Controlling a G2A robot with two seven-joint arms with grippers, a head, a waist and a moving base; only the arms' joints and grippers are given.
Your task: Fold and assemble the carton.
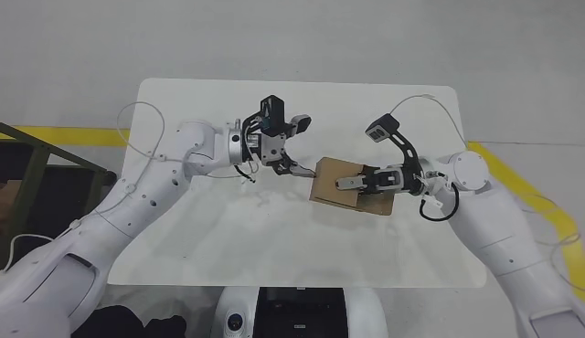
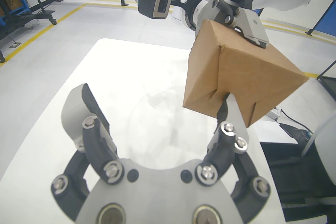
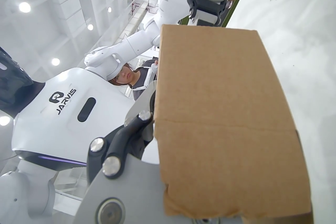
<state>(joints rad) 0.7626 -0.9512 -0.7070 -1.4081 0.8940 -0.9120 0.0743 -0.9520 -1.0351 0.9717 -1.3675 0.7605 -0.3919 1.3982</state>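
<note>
A brown carton (image 1: 352, 184), folded into a box shape still open at its right end, is held above the white table (image 1: 228, 237) right of its centre. My right gripper (image 1: 350, 182) is shut on it, with one finger (image 2: 256, 33) pressed flat on the carton's (image 2: 236, 78) upper face; the other finger (image 3: 143, 107) is inside the carton, under that face. My left gripper (image 2: 157, 104) is open just left of the box. One of its fingertips (image 2: 231, 107) touches the carton's lower corner, near its slotted end flaps. In the top view, the left gripper (image 1: 303, 146) has its jaws spread wide.
The table's left half and front (image 1: 183, 247) are bare white surface. A green-framed rack (image 1: 27, 174) stands off the table's left side. Yellow floor lines (image 1: 82, 135) run behind the table. Cables loop off both arms.
</note>
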